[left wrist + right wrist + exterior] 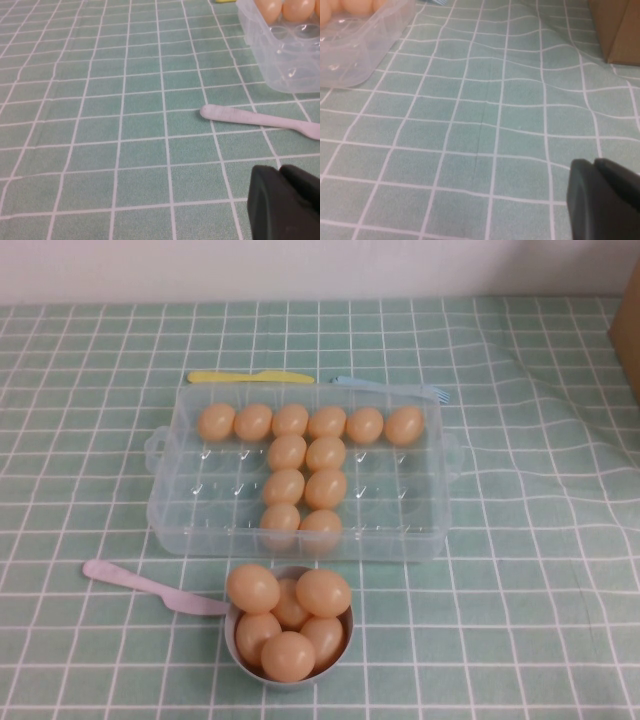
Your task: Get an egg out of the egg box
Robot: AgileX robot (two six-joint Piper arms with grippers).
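**Eggs in a T, both arms low over the cloth**

The green checked tablecloth [90, 390] fills the frame. At centre sits the clear plastic rectangular egg box [190, 510], holding peach-orange eggs [287, 452] in a T. Below it, a small grey round bowl [232, 635] is heaped with more. A pale pink plastic knife [130, 583] lies left of the bowl. The left gripper [287, 200] and right gripper [605, 195] hover over bare cloth, fingers pressed together.

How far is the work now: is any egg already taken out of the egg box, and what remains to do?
Six eggs already sit in the grey bowl; twelve remain in the egg box. Nothing is in hand: the left pincer and right pincer hang over bare cloth, each at its own side. Reaching, gripping and lifting an egg is left.
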